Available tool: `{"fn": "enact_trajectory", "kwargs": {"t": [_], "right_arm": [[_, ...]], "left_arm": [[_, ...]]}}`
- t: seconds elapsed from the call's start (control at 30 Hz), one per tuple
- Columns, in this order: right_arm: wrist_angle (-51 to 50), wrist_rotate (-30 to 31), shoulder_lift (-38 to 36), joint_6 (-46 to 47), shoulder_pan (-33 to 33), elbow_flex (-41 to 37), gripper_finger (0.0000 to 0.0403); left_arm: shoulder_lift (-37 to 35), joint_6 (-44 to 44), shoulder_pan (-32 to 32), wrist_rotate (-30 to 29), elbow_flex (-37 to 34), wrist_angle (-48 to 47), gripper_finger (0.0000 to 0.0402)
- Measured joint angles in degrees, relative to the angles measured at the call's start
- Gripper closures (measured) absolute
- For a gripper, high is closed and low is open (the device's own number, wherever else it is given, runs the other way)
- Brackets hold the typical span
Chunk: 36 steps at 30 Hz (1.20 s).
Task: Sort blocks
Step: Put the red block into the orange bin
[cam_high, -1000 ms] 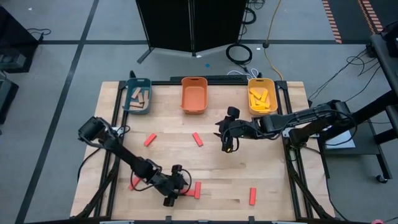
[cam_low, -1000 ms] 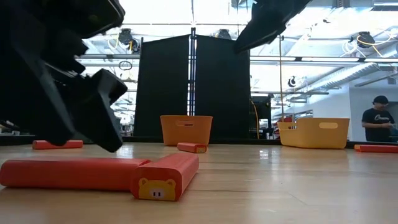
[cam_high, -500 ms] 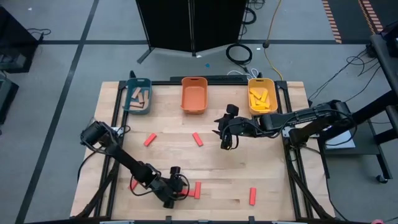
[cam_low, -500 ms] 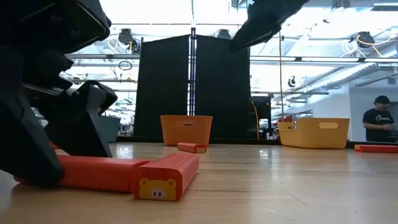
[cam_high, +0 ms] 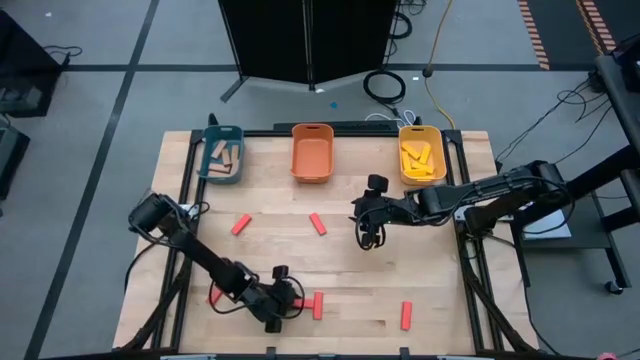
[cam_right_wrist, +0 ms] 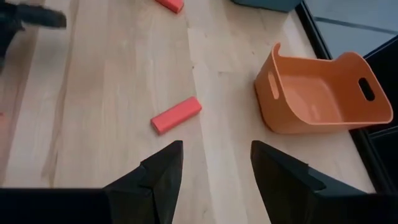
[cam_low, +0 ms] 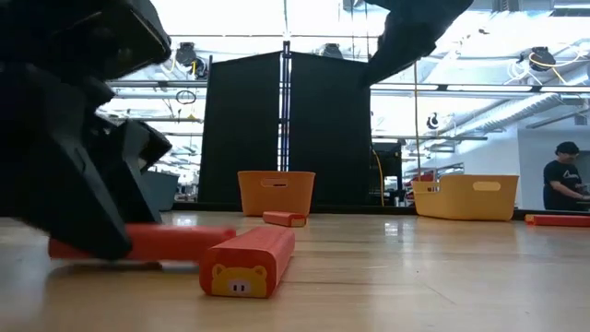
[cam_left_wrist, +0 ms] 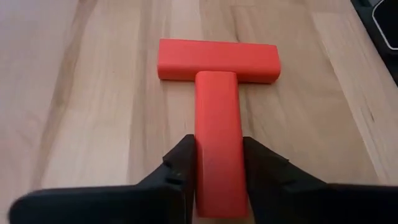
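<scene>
- Left gripper (cam_left_wrist: pixel 217 177) low at the near edge of the table (cam_high: pixel 350 270), fingers (cam_left_wrist: pixel 180 168) pressed on both long sides of a red block (cam_left_wrist: pixel 217 137); the block is pinched.
- Far end of the held block butts against the middle of a second red block (cam_left_wrist: pixel 217 60), which lies crosswise; together they form a T. In the low view the second block (cam_low: pixel 247 263) shows a small bear-face print on its end.
- Right gripper (cam_right_wrist: pixel 214 168) above mid-table, fingers spread, nothing between them.
- Ahead of it: one red block (cam_right_wrist: pixel 176 114) flat on the wood, well apart from the fingertips; the orange bin (cam_right_wrist: pixel 323 93) stands beyond.
- Other loose red blocks on the table: one left of centre (cam_high: pixel 241 224), one near the centre (cam_high: pixel 317 223), one at the near right (cam_high: pixel 407 315), one at the near left (cam_high: pixel 213 296).
- Along the far edge: teal bin (cam_high: pixel 221 155) with tan blocks (cam_high: pixel 224 154), orange bin, yellow bin (cam_high: pixel 421 155) with yellow blocks (cam_high: pixel 420 156).
- A person (cam_low: pixel 562 180) stands far right in the room behind.
</scene>
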Motion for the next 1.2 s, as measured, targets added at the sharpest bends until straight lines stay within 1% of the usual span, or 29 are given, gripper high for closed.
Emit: {"fn": "enact_trajectory", "kwargs": {"t": [0.1,0.17,0.3,0.37,0.43,0.53,0.6,0.67,0.77,0.87,0.97,1.07,1.13,1.2], "right_arm": [[-0.1,0.1,0.0,-1.9,0.1,0.0,0.022],[-0.2,0.2,0.0,-3.0,0.0,0.0,0.022],[-0.9,0.3,0.0,-4.7,-0.5,0.0,0.022],[-1.5,0.6,0.0,-5.6,-1.0,0.0,0.022],[-1.9,0.7,0.0,-7.0,-1.7,0.0,0.022],[-2.3,3.7,0.0,-9.5,-3.0,0.0,0.022],[-2.3,6.7,0.0,-11.1,-4.1,0.0,0.022],[-2.3,8.8,0.0,-12.5,-5.4,0.0,0.022],[-2.0,9.3,0.0,-13.7,-7.6,0.0,0.022],[-1.8,9.2,0.0,-14.3,-10.0,0.0,0.022],[-0.5,9.2,0.0,-15.4,-12.2,0.0,0.022],[4.2,8.6,0.0,-17.9,-14.4,-0.6,0.022],[9.1,6.8,0.0,-20.9,-15.8,-2.5,0.022],[14.4,3.9,0.0,-25.0,-17.2,-5.0,0.022]], "left_arm": [[-4.2,3.0,1.2,-1.0,-0.1,-1.3,0.0314],[-8.0,5.4,2.7,-3.8,0.1,-3.0,0.0311],[-16.8,11.8,7.2,-11.3,0.0,-12.6,0.0308],[-21.7,14.8,10.5,-15.3,0.0,-17.9,0.0308],[-25.8,17.9,14.7,-17.8,0.0,-21.8,0.0307],[-30.6,22.8,22.8,-18.2,0.0,-23.5,0.0307],[-32.6,23.9,29.3,-17.1,0.1,-22.6,0.0307],[-33.6,22.7,36.1,-14.3,0.1,-23.0,0.0307],[-33.4,17.6,46.1,-9.0,0.0,-23.2,0.0307],[-31.2,15.1,53.8,-2.0,0.0,-20.8,0.0307],[-27.8,14.6,59.6,4.9,0.0,-16.2,0.0307],[-23.8,12.9,63.7,9.2,0.0,-11.1,0.0307],[-21.1,11.9,65.4,10.9,0.0,-7.8,0.0307],[-18.8,11.8,66.5,11.0,0.0,-5.0,0.0307]]}}
